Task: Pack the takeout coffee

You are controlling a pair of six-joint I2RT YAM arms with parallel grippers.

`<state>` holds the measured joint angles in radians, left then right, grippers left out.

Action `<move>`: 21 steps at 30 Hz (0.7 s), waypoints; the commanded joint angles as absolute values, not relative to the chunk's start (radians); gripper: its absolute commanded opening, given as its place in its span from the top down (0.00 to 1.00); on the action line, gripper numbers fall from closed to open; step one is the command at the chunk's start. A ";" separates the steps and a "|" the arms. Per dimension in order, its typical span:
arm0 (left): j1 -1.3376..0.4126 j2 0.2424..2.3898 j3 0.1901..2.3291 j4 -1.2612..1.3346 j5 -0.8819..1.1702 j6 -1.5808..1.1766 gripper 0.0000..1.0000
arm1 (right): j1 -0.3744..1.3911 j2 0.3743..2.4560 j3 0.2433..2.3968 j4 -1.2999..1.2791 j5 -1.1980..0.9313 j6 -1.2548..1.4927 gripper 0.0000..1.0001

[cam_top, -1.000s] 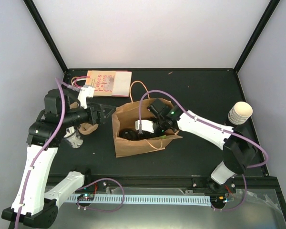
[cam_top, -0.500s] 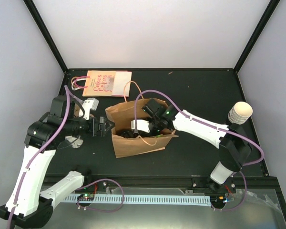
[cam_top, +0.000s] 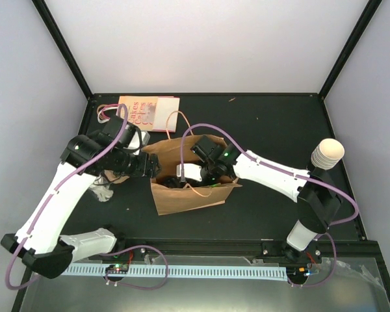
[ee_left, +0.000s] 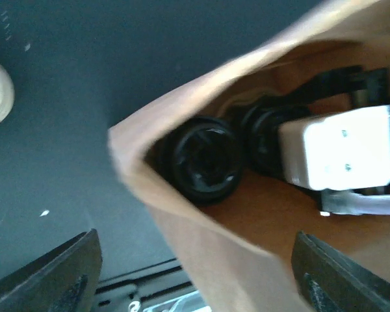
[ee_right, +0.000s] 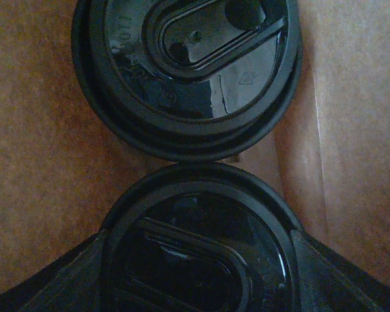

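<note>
**Coffee is down in the bag, not yet let go**

You are close to the end of the packing. The brown paper bag (cam_top: pixel 182 198) stands open in the middle of the counter (cam_top: pixel 266 123), and your right arm reaches down through its mouth. In the right wrist view the takeout coffee (ee_right: pixel 195 266) sits deep inside the bag, black lid up. The right fingers (ee_right: pixel 65 283) lie close along both sides of it, part-way open to the width of the cup. They look to be gripping it, though the contact itself falls in shadow. Just beyond it, lid rims touching, is a second lidded cup (ee_right: pixel 188 65), with nothing holding it.

Your left fingers (ee_left: pixel 58 279) are spread wide and hold nothing. In the left wrist view the bag's near corner lies between them, and neither one shows contact with the paper.

By my reading, the placing is done or very nearly so. You cannot tell from these views whether the cup's base is already on the bag's floor.

- Settle the cup upright against its neighbour.
- Open the right fingers wider.
- Draw the arm straight up out of the mouth without dragging the paper or tipping either cup.

The stack of lidless cups (cam_top: pixel 327 153) at the right edge and the printed bag (cam_top: pixel 146 112) lying flat at the far left are well apart from all this.
</note>
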<state>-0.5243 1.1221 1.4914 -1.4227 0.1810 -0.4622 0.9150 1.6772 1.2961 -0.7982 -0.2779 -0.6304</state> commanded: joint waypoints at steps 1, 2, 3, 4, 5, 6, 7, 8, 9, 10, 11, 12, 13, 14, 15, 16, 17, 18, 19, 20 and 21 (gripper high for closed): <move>-0.529 1.130 1.522 -1.550 0.040 -0.492 0.20 | 0.935 1.769 1.172 -0.873 -0.218 -0.650 0.53; -0.529 1.125 1.516 -1.551 0.038 -0.488 0.23 | 0.934 1.762 1.157 -0.862 -0.216 -0.660 0.53; -0.529 1.122 1.513 -1.552 0.034 -0.486 0.26 | 0.932 1.753 1.142 -0.847 -0.218 -0.668 0.53; -0.529 1.119 1.508 -1.551 0.029 -0.484 0.30 | 0.927 1.745 1.129 -0.834 -0.219 -0.677 0.53; -0.528 1.114 1.503 -1.551 0.021 -0.483 0.33 | 0.922 1.737 1.116 -0.823 -0.221 -0.686 0.53; -0.528 1.110 1.500 -1.551 0.015 -0.481 0.38 | 0.916 1.732 1.106 -0.816 -0.223 -0.693 0.53; -0.528 1.105 1.496 -1.551 0.008 -0.478 0.42 | 0.909 1.728 1.098 -0.811 -0.223 -0.699 0.53; -0.529 1.102 1.494 -1.552 0.001 -0.476 0.46 | 0.903 1.728 1.091 -0.811 -0.220 -0.704 0.53; -0.529 1.098 1.492 -1.551 -0.005 -0.475 0.49 | 0.898 1.728 1.087 -0.813 -0.212 -0.707 0.53; -0.529 1.092 1.492 -1.552 -0.014 -0.473 0.50 | 0.895 1.731 1.085 -0.816 -0.198 -0.707 0.53; -0.529 1.087 1.491 -1.551 -0.025 -0.471 0.51 | 0.894 1.733 1.084 -0.821 -0.185 -0.705 0.53; -0.528 1.082 1.492 -1.551 -0.034 -0.471 0.52 | 0.894 1.734 1.084 -0.826 -0.174 -0.703 0.53; -0.528 1.078 1.493 -1.551 -0.044 -0.468 0.53 | 0.894 1.735 1.084 -0.831 -0.166 -0.700 0.53; -0.529 1.075 1.493 -1.552 -0.052 -0.466 0.53 | 0.894 1.733 1.083 -0.829 -0.158 -0.697 0.53; -0.528 1.074 1.493 -1.552 -0.052 -0.466 0.53 | 0.894 1.730 1.083 -0.828 -0.145 -0.690 0.53; -0.528 1.075 1.490 -1.551 -0.048 -0.464 0.53 | 0.894 1.727 1.084 -0.828 -0.136 -0.685 0.53; -0.528 1.077 1.489 -1.551 -0.045 -0.463 0.54 | 0.893 1.723 1.087 -0.832 -0.131 -0.682 0.53; -0.528 1.078 1.487 -1.551 -0.040 -0.465 0.54 | 0.894 1.719 1.089 -0.836 -0.124 -0.680 0.53; -0.529 1.080 1.484 -1.551 -0.036 -0.464 0.54 | 0.894 1.716 1.092 -0.840 -0.119 -0.680 0.53; -0.529 1.083 1.483 -1.551 -0.034 -0.462 0.54 | 0.894 1.714 1.092 -0.843 -0.114 -0.678 0.53; -0.528 1.086 1.480 -1.551 -0.032 -0.460 0.54 | 0.895 1.715 1.093 -0.846 -0.110 -0.678 0.52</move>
